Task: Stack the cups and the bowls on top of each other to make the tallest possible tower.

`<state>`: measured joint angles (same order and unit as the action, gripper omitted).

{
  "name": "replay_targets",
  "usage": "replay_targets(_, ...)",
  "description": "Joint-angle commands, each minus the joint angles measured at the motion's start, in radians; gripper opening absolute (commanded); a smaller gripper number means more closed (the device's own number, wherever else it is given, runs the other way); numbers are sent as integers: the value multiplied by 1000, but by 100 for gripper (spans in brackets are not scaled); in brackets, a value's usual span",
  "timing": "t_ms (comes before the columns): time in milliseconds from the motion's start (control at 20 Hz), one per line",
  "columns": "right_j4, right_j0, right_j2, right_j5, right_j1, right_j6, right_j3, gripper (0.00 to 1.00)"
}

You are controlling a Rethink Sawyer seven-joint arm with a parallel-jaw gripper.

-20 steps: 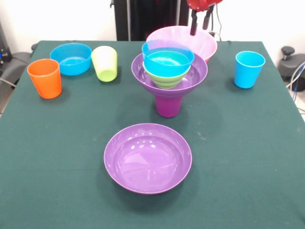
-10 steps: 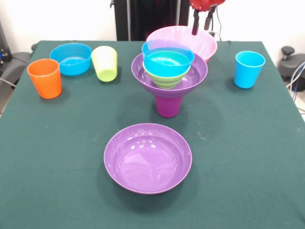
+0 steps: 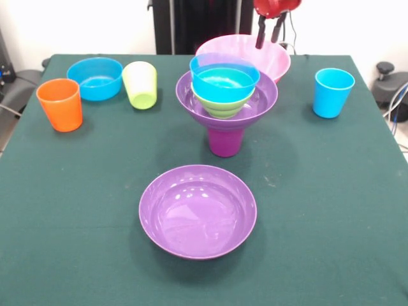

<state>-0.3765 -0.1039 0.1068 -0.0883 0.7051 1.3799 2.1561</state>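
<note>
Gripper hangs open and empty at twelve o'clock, barely shifted from before; tower: purple cup, purple, green, blue bowls.

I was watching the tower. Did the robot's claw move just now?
Yes, barely. The gripper has crept slightly right and down near the pink bowl behind the tower, which stayed put.

A lab: green-clothed table, loose cables beside it.

Glossy red rounded wrist housing above two slim dark fingers.
</note>
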Motion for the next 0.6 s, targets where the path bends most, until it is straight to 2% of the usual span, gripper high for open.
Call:
replay_targets(50,-37,-31,-47,62,-12,135,-50,100)
replay_targets(200,-13,7,-112,-21,72,115,-46,100)
replay_targets(350,26,14,-146,-112,130,101,-57,100)
replay_targets(600,50,-13,-143,-183,139,106,-101,100)
